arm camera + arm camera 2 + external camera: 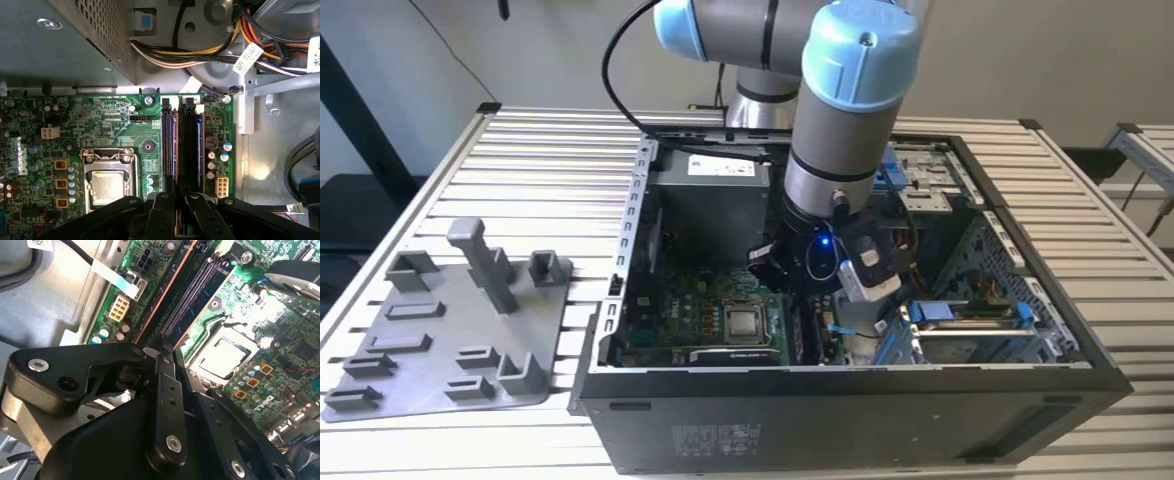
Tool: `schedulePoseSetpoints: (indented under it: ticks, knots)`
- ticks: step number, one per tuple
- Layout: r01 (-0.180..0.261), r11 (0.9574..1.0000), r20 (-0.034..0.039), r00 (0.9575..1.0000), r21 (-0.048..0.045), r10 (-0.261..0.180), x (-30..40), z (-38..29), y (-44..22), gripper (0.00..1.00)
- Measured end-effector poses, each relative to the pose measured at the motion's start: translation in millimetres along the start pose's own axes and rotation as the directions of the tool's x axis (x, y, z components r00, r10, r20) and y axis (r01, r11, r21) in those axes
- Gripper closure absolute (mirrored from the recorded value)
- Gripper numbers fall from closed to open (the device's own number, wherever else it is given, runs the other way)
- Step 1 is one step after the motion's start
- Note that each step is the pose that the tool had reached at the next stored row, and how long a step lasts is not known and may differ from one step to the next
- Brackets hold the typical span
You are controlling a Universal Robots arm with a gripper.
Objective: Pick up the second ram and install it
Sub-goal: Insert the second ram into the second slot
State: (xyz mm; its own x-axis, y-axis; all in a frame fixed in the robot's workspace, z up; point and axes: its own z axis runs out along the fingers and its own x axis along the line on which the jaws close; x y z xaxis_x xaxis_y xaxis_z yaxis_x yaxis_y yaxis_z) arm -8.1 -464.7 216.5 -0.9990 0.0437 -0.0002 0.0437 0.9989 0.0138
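In the exterior view the arm reaches down into the open black computer case, over the motherboard. The second ram is a thin dark strip with an orange-brown edge. It stands edge-up along the memory slots, beside the processor socket. One end of the strip runs into the narrow gap between my fingertips. My gripper sits right at the slots, and in both wrist views its jaws are drawn close together on the strip. The gripper hides the strip's near end.
A grey flat tray with upright posts lies on the slatted table at the exterior view's left. Inside the case, bundled power cables and a metal drive cage sit beyond the slots. A white connector stands close by.
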Motion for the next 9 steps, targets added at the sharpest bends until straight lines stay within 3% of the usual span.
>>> schedulePoseSetpoints:
  ticks: [9]
  knots:
    - [0.004, 1.0, 0.0002, 1.0, -0.0002, -0.004, -0.1, -0.3, 0.0, 0.86]
